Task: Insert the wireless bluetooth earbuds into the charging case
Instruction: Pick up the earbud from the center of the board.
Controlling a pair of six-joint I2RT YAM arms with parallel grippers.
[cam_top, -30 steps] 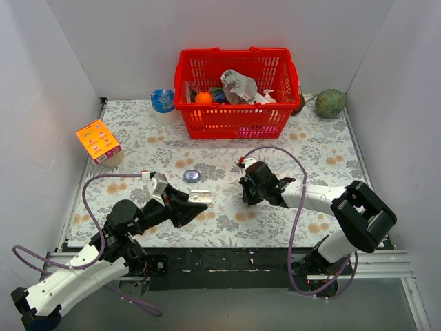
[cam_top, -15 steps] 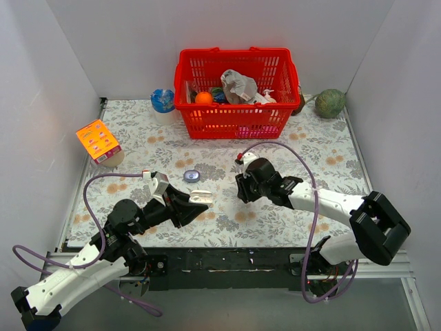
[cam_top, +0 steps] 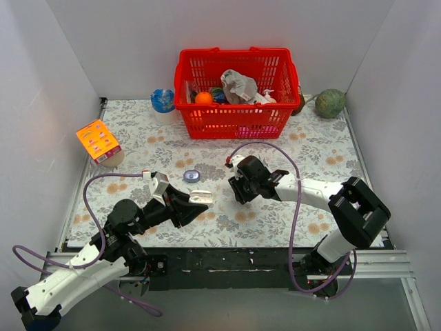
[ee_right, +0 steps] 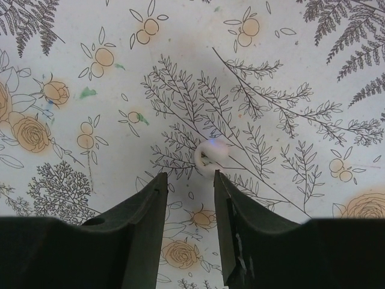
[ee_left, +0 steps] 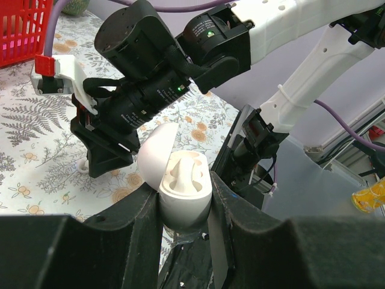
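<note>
My left gripper [cam_top: 200, 200] is shut on the open charging case [ee_left: 183, 188], a glossy white oval shell with its lid [ee_left: 154, 155] tipped up to the left. It holds the case well above the flowered mat. My right gripper [cam_top: 236, 194] is open and points down at the mat, a little right of the case. In the right wrist view, a tiny whitish earbud [ee_right: 210, 157] lies on the mat just beyond my right gripper [ee_right: 191, 180], close to the right fingertip. A small purplish oval object lies on the mat behind the case.
A red basket [cam_top: 207, 117] full of items stands at the back. A blue-white cup [cam_top: 163, 101] is to its left and a green ball [cam_top: 330, 103] at the back right. An orange box [cam_top: 98, 141] lies at the left edge.
My right gripper has moved only slightly. My left gripper and the case have stayed still.
</note>
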